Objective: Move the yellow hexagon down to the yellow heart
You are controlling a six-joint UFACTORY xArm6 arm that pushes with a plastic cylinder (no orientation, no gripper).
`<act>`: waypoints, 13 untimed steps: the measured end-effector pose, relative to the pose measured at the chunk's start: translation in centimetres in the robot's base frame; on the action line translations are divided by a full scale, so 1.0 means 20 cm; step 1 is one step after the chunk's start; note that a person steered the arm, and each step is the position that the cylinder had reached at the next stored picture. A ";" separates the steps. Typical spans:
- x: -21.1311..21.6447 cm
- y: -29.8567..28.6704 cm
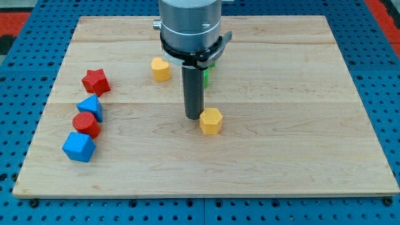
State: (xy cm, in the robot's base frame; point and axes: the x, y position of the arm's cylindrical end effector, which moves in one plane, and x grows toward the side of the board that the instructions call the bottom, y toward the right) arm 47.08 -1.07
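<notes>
Camera view finds my tip (193,117) standing on the wooden board (300,150), just beside the yellow hexagon (211,120) at that block's left and slightly toward the view's top. There is no claw to spread or pinch, only a straight dark rod under a grey cylindrical mount, and whether the rod touches the block cannot be told. The yellow heart (160,69) lies nearer the view's top and to the left, well apart from the hexagon. By this layout the push seems not yet finished: the two yellow blocks are not together, and closing that gap would call for the tip to get round to the hexagon's far side from the heart. A green block (206,75) peeks out behind the rod. At the view's left sit a red star (95,81), a blue triangular block (91,107), a red round block (85,124) and a blue cube (79,147). Beneath the board runs a blue perforated table (387,87).
</notes>
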 end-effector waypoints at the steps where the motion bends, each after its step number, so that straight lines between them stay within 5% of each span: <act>1: -0.05 0.15; 2: -0.06 0.24; 4: 0.36 0.57; 5: 0.34 0.28; 7: -0.14 -0.23; 10: -0.08 0.25; 13: -0.15 -0.06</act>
State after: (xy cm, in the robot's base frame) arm 43.99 -2.23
